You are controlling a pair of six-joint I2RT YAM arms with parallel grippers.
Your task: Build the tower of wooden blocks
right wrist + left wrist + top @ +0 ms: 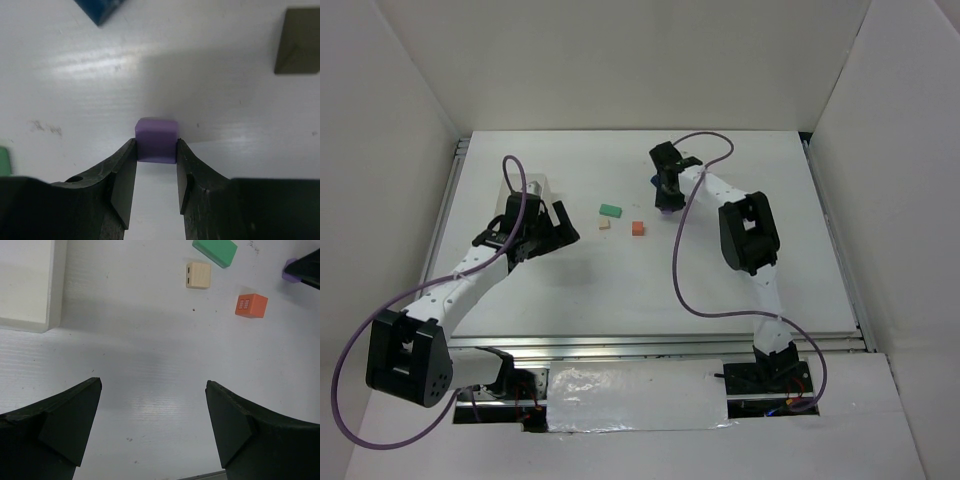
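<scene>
R gripper (156, 148), low-center in wrist view, pinches purple block (156, 137) btwn both fingers; L gripper (153, 386) spread wide over table (150, 330).

White tabletop (770, 270), enclosed by white walls.

Left gripper (548, 238): left half, jaws spread, pointing toward the centre. White box (525, 188) just behind it, partly covered.

Right gripper (667, 204): far centre, pointing down. Purple block (667, 211) at its tip; contact not legible. Sliver of dark blue block (655, 181) beside the same gripper.

Between the grippers, loose and apart: green block (610, 210), beige block (605, 226) just beside it, orange-red block (638, 228).

Purple cable (685, 290) looping off each arm.
</scene>
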